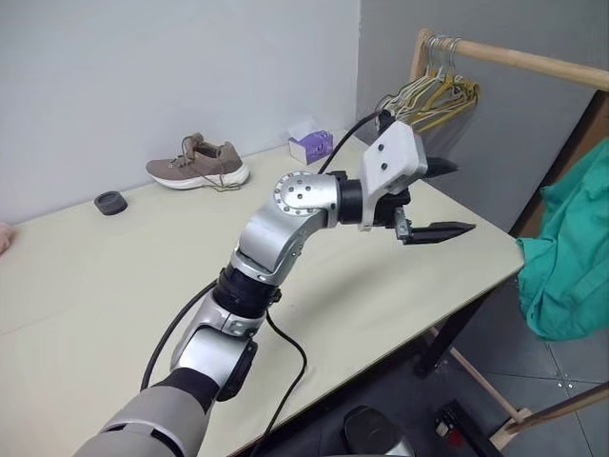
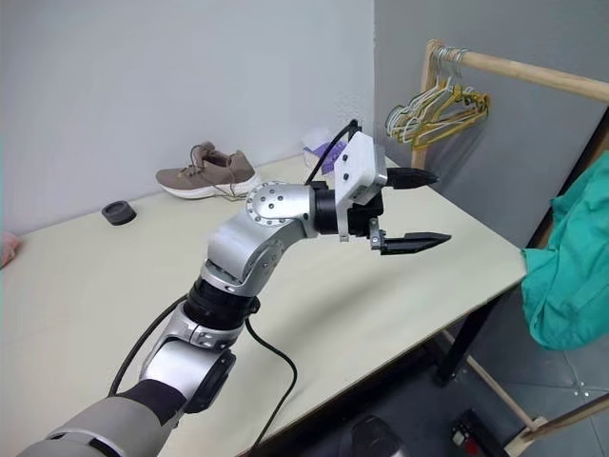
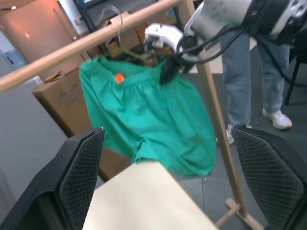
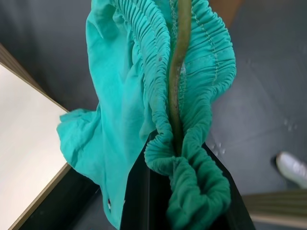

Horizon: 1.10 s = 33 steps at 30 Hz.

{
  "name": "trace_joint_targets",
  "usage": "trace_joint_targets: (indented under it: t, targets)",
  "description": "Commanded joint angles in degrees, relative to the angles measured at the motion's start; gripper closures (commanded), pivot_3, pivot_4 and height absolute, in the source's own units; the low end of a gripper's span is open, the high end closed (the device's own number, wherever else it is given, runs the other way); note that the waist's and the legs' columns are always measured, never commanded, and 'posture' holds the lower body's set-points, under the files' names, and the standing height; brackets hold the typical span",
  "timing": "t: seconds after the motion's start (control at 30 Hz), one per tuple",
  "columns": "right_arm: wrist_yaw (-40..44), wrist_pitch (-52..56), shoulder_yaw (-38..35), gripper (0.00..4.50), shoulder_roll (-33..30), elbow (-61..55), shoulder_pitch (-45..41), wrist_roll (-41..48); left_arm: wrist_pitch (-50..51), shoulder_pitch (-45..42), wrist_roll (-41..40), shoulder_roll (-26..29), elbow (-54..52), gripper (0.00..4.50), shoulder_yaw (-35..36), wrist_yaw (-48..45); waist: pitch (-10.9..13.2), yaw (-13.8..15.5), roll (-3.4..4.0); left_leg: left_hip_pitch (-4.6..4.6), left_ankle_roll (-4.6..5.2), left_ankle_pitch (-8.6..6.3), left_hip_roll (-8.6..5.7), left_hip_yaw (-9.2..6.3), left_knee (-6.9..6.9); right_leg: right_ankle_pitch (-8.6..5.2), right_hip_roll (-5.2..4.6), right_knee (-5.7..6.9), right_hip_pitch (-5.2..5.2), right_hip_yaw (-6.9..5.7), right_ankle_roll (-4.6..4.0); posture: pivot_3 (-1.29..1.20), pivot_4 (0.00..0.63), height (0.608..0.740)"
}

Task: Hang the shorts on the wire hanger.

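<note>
The teal-green shorts (image 3: 148, 115) hang below the wooden rod (image 3: 72, 50) of a clothes rack, with an orange drawstring tip (image 3: 118, 77) at the waistband. The olive-green wire hanger (image 4: 178, 72) runs through the gathered waistband, and its hook (image 3: 117, 21) rises to the rod. My right gripper (image 3: 166, 72) is shut on the bunched waistband and the wire together. My left gripper (image 1: 459, 198) is open and empty, held level above the table's right edge and pointing toward the shorts (image 1: 571, 248), well apart from them.
On the cream table (image 1: 381, 286) are a brown shoe (image 1: 198, 164), a purple tissue box (image 1: 311, 145) and a small black ring (image 1: 110, 203). Bunched white and yellow hangers (image 1: 433, 95) hang on the rod. A person's legs (image 3: 244, 81) and cardboard boxes (image 3: 62, 96) stand behind the rack.
</note>
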Motion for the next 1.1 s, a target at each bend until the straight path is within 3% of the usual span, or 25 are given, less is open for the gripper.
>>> trace_joint_targets:
  t: [0.03, 0.2, 0.53, 0.97, 1.1]
  targets:
    - [1.4, -3.0, 2.7, 4.50, -2.4, 5.6, -4.2, -1.5, 3.5, -2.5, -2.9, -0.3, -1.0, 0.03, 1.2, -1.4, 0.0, 0.0, 0.06, 0.01, 0.00, 0.00, 0.00, 0.01, 0.00, 0.00, 0.00, 0.00, 0.00, 0.01, 0.01, -0.50, 0.021, 0.740]
    - [3.4, -4.5, 5.8, 4.50, -2.5, 10.7, -6.8, -2.5, 11.6, -4.5, -7.7, -0.8, -0.9, 0.03, 2.6, -2.2, 0.0, 0.0, 0.09, 0.01, 0.00, -0.02, 0.00, 0.03, 0.01, -0.02, 0.00, 0.00, 0.01, 0.02, 0.07, -0.49, 0.016, 0.740]
    - [4.9, -7.8, 7.2, 4.50, -2.2, 15.7, -11.9, -3.2, 17.5, -7.0, -13.3, -2.4, -0.3, 0.03, 4.3, -2.0, 0.0, 0.0, 0.10, 0.06, -0.03, -0.04, -0.02, 0.06, 0.02, -0.01, 0.00, -0.03, 0.07, 0.05, 0.13, -0.49, 0.012, 0.740]
    - [1.0, -3.3, -4.2, 0.17, -3.5, 6.1, -10.9, 1.8, 18.8, -7.0, -15.1, -1.7, -1.0, 0.00, 3.6, -3.1, 0.0, 0.1, 0.16, 0.05, -0.05, -0.05, -0.03, 0.08, 0.03, -0.02, 0.00, -0.05, 0.07, 0.08, 0.14, -0.49, 0.000, 0.740]
    - [-0.1, -2.7, -6.8, 0.03, -3.1, 0.0, -9.6, 2.3, 18.6, -6.8, -14.8, -1.2, -0.7, 0.00, 3.4, -3.4, 0.0, 0.1, 0.17, 0.06, -0.06, -0.06, -0.02, 0.09, 0.03, -0.02, 0.00, -0.05, 0.07, 0.11, 0.14, -0.49, 0.000, 0.740]
